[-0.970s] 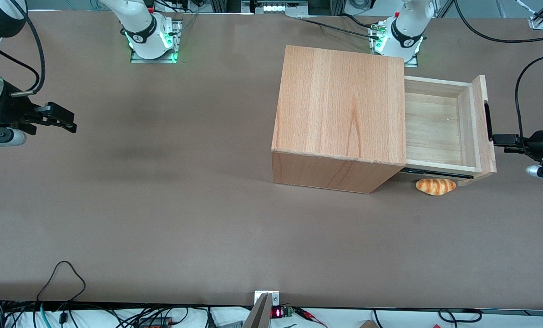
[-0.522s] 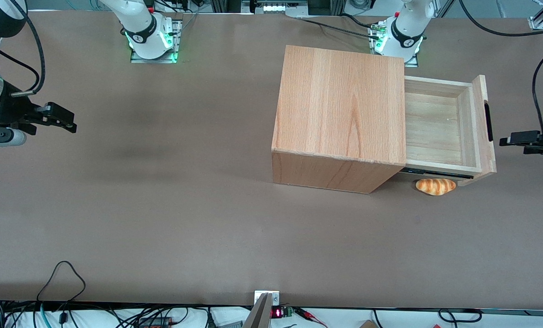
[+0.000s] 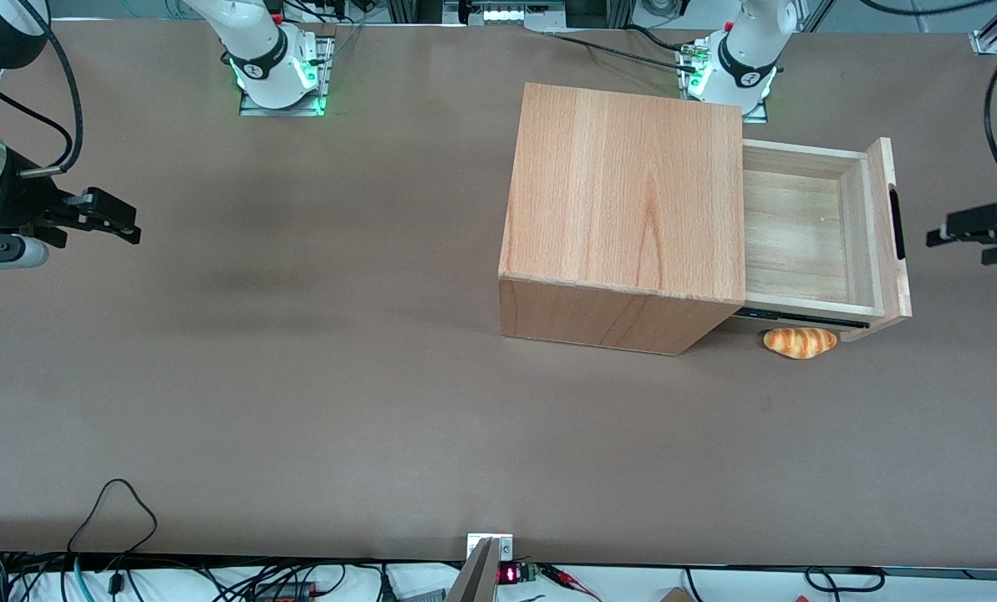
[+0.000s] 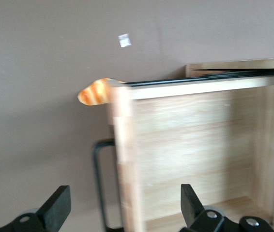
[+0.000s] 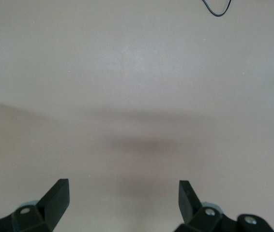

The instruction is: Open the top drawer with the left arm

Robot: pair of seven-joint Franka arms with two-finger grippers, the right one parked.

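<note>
The tool point(image 3: 949, 231) has drawn back from the top drawer's point(image 3: 799, 234) handle point(image 3: 896, 222), fingers spread, holding nothing.

The left arm point(image 3: 749, 50) rises from its base at the edge of the tabletop farthest from the front camera, then leaves the front view; only its black tool point(image 3: 937, 237) comes back into view at the working arm's end. The tool is held level above the tabletop, pointing toward the parked arm's end. In the wrist view its two fingers point(image 4: 57, 207) stand wide apart with nothing between them. A black cable point(image 3: 993, 117) loops down to the wrist.
</note>
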